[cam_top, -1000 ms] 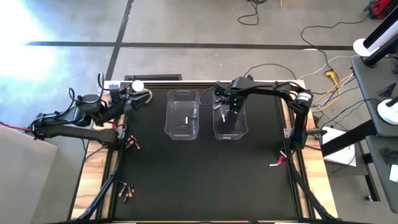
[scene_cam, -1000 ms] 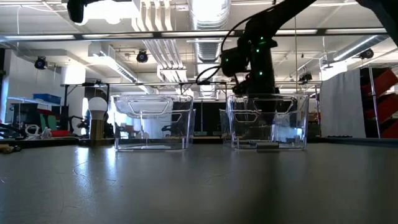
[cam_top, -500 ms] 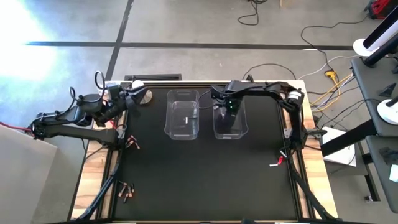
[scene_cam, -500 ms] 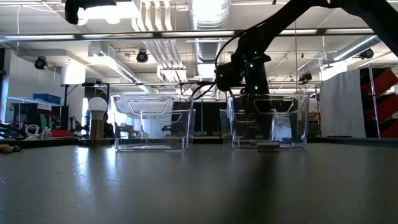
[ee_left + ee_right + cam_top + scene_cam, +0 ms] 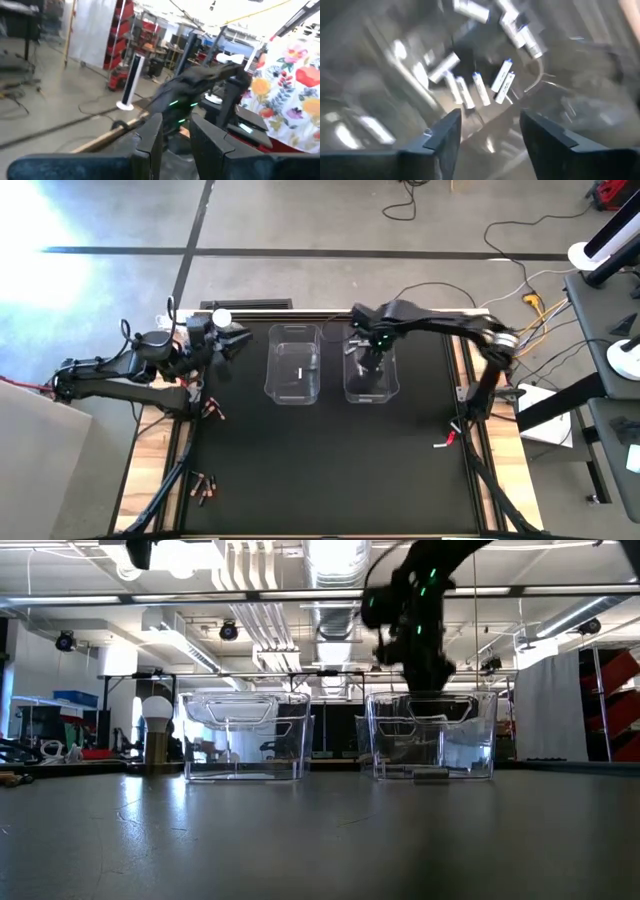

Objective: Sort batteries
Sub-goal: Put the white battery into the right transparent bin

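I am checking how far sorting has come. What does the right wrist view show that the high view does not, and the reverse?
Only the right wrist view shows a heap of small white cylindrical batteries beyond the open right gripper.

Only the high view shows copper-reddish batteries loose near the table's front left, the left clear plastic bin and the left gripper beside it.

Both show the right clear plastic bin.

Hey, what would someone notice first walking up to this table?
Two clear bins sit side by side at the table's middle, and the right gripper hangs open over the right-hand one, white batteries lying below it. The left gripper waits at the table's left edge.
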{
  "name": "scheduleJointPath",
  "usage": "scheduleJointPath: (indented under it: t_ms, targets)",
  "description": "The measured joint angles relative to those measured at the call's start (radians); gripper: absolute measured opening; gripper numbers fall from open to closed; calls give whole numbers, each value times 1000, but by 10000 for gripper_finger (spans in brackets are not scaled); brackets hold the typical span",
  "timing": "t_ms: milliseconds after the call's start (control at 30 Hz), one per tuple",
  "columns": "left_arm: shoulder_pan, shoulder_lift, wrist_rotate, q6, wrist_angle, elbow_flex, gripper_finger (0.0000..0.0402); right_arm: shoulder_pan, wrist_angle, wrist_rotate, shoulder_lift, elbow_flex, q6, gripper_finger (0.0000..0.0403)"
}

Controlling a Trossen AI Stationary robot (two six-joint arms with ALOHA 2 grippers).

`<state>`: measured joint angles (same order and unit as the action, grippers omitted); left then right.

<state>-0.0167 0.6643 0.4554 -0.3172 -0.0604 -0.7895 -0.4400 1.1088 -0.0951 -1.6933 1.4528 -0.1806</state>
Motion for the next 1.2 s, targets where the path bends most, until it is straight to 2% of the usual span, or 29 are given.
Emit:
scheduleJointPath:
  t_ms: [133,233,467,600,733,933,1100,1200]
  targets:
    - [-24,38,6,79,40,-1,77,59,1,-11,171,0,-207,219]
    - [-38,69,6,96,35,-14,77,129,1,-25,260,0,-301,233]
    - [-40,138,6,148,36,-15,77,288,6,-89,348,-1,-451,256]
    - [-40,187,7,193,89,-14,77,413,5,-120,348,-1,-591,257]
    - [-40,238,7,70,164,-20,77,534,12,-209,316,-2,-625,254]
    - [-40,366,7,96,200,-90,77,621,48,-199,258,-2,-727,261]
    - [-36,481,-15,46,200,-208,77,625,124,-137,228,-3,-680,260]
    - [-40,538,-121,24,193,-266,77,625,175,-133,217,-5,-586,255]
